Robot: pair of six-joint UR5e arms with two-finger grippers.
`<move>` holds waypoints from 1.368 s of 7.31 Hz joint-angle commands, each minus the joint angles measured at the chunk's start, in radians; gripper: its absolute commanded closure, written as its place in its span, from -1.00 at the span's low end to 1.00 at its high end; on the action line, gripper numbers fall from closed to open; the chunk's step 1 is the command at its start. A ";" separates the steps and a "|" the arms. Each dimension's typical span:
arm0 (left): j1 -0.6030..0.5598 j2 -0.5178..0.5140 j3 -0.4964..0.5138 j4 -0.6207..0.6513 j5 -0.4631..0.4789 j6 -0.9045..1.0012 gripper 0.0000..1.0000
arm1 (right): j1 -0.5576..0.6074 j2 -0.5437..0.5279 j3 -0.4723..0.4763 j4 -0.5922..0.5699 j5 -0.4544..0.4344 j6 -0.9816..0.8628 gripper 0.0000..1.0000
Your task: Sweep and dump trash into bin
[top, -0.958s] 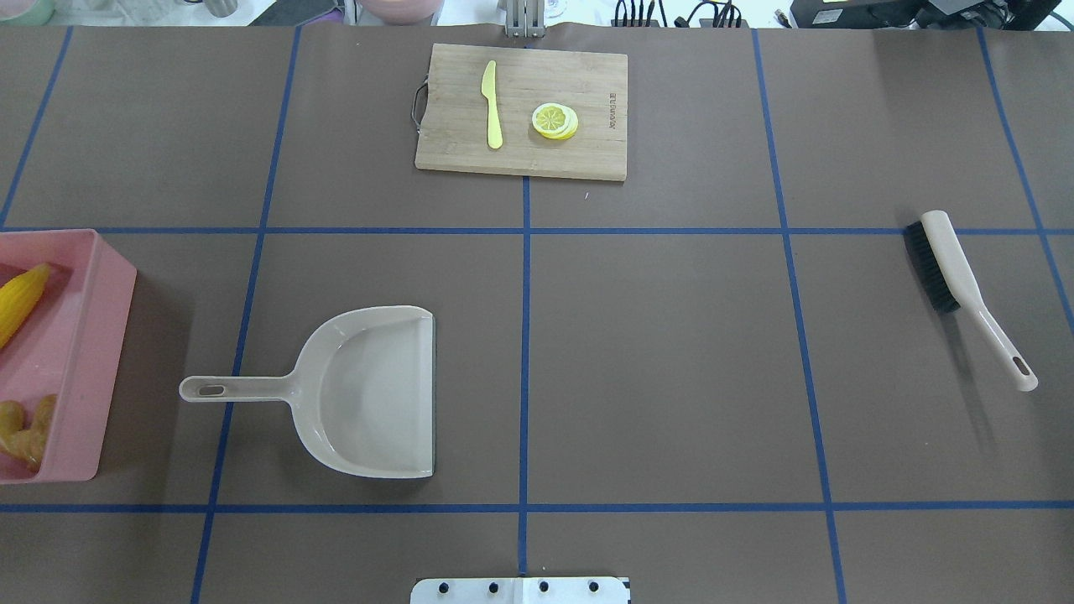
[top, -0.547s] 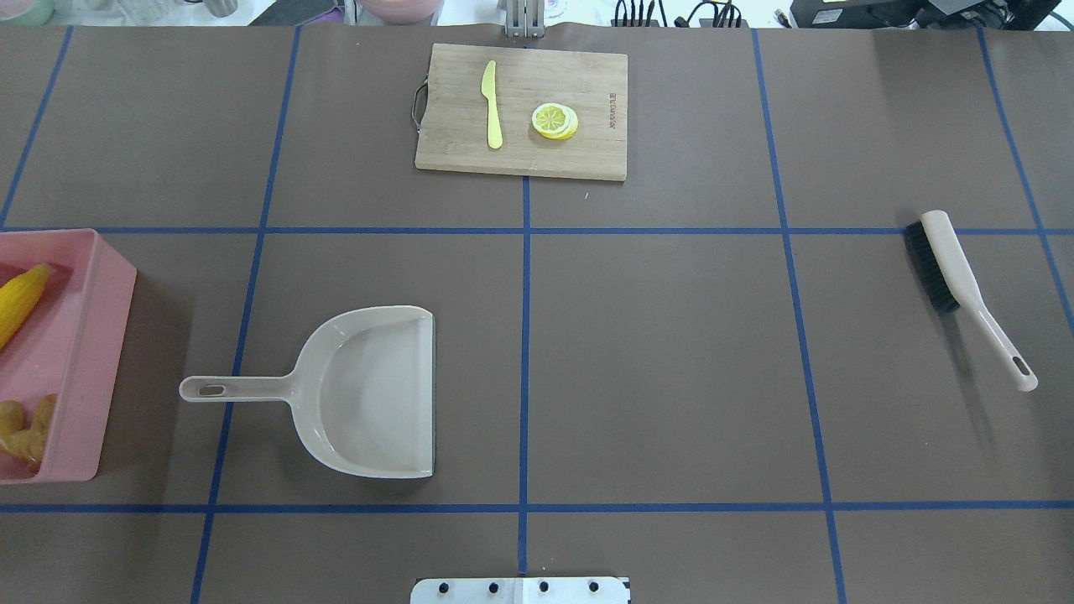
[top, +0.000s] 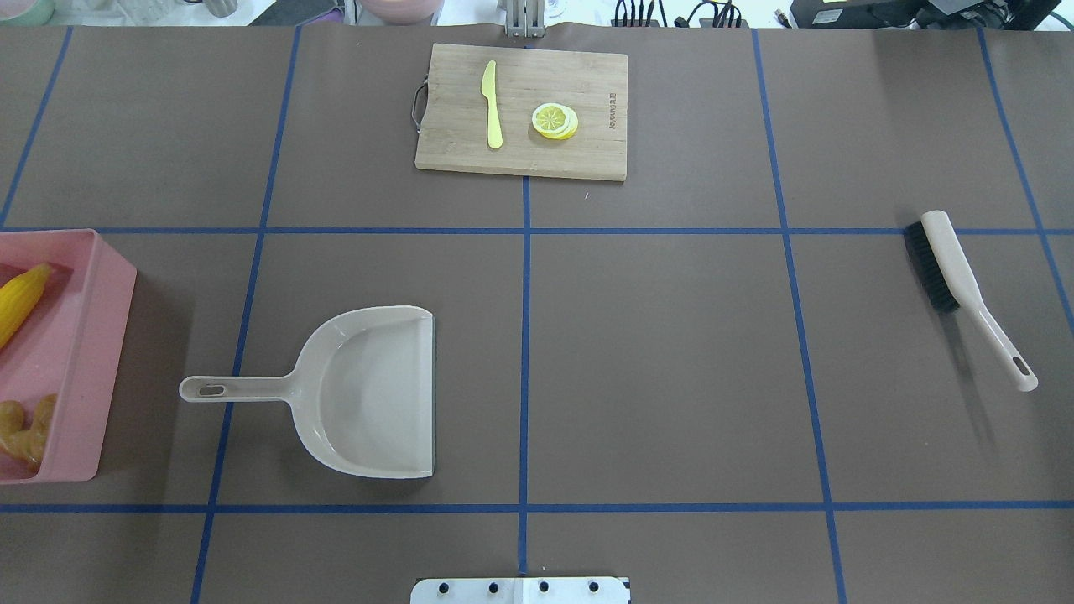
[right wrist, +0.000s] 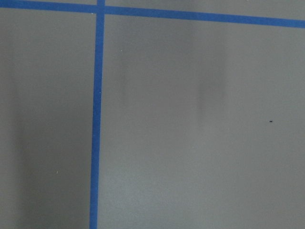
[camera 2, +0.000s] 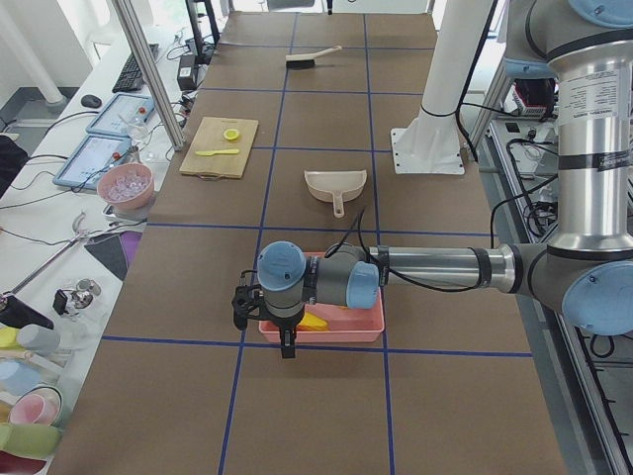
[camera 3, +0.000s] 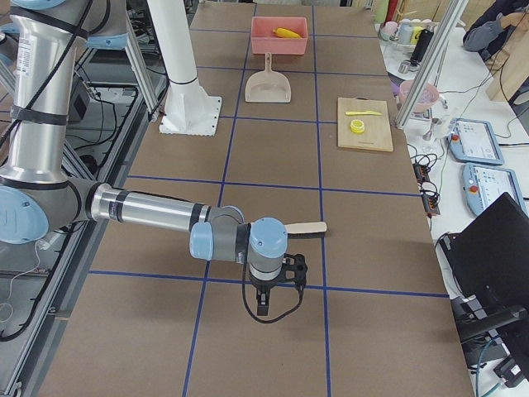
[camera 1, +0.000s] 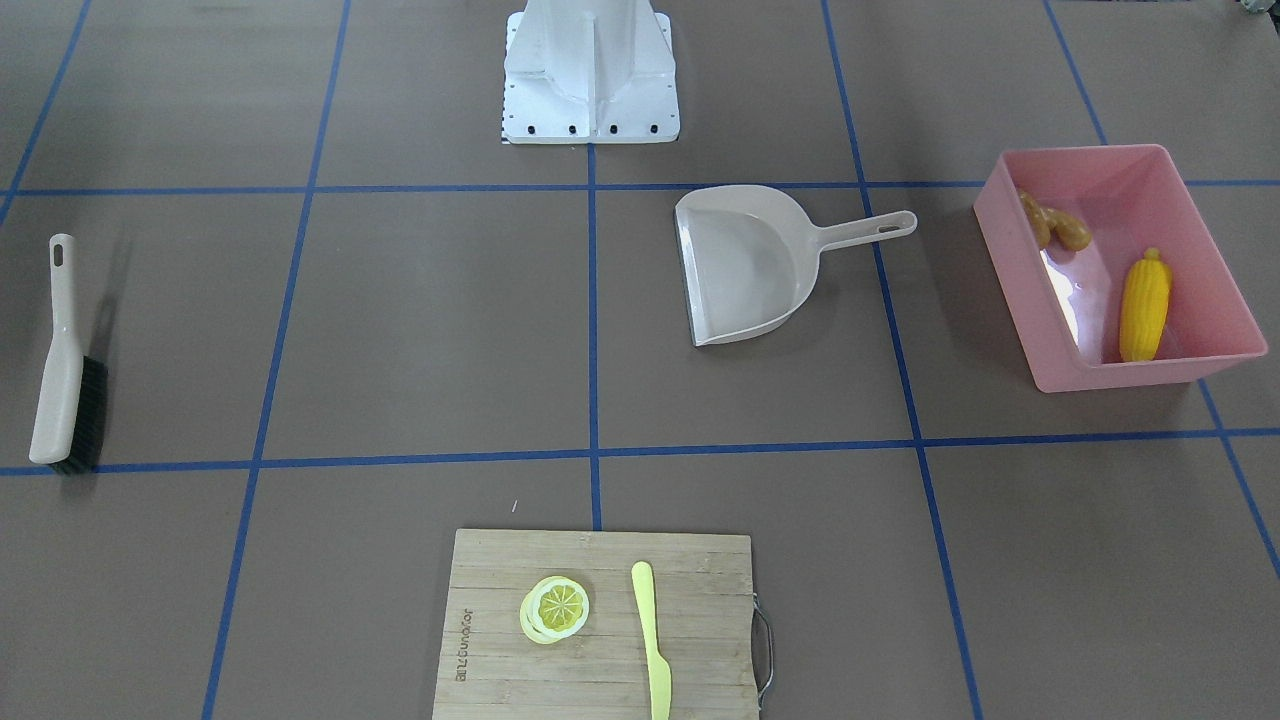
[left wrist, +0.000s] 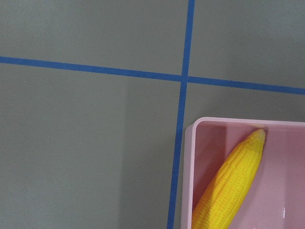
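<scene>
The bin (camera 1: 1150, 370) stands at the robot's left end of the table, a short gap from the dustpan (camera 1: 745, 265), whose handle points toward it. In the bin lie the corn cob (camera 1: 1143, 305) and, at the opposite end, the ginger root (camera 1: 1050, 228), the two not touching. The left gripper (camera 2: 288, 348) hangs over the tub's outer end, the end away from the dustpan, and holds nothing. Whether its jaws are apart or together I cannot tell, since only the side camera catches it. The left wrist view looks down on one corner of the tub, with the cob's tip up against the end wall and blue tape lines crossing just outside. The overhead view cuts the bin off at its edge (only part of the cob shows), while the front-facing view gives the whole tub. Neither shows an arm. The right gripper (camera 3: 263, 306) appears only from the right end, over bare table near the brush (camera 3: 302, 227), its jaws likewise unreadable. Its wrist view holds only brown cover and tape.
</scene>
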 commanded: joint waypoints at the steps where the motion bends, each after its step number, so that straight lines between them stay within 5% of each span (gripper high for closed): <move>1: 0.000 -0.001 0.000 0.000 0.000 0.000 -0.99 | 0.000 0.000 0.000 0.001 0.000 0.000 -1.00; 10: -0.006 -0.001 -0.037 0.043 0.000 -0.002 -0.99 | 0.000 0.000 0.000 0.001 -0.001 0.000 -1.00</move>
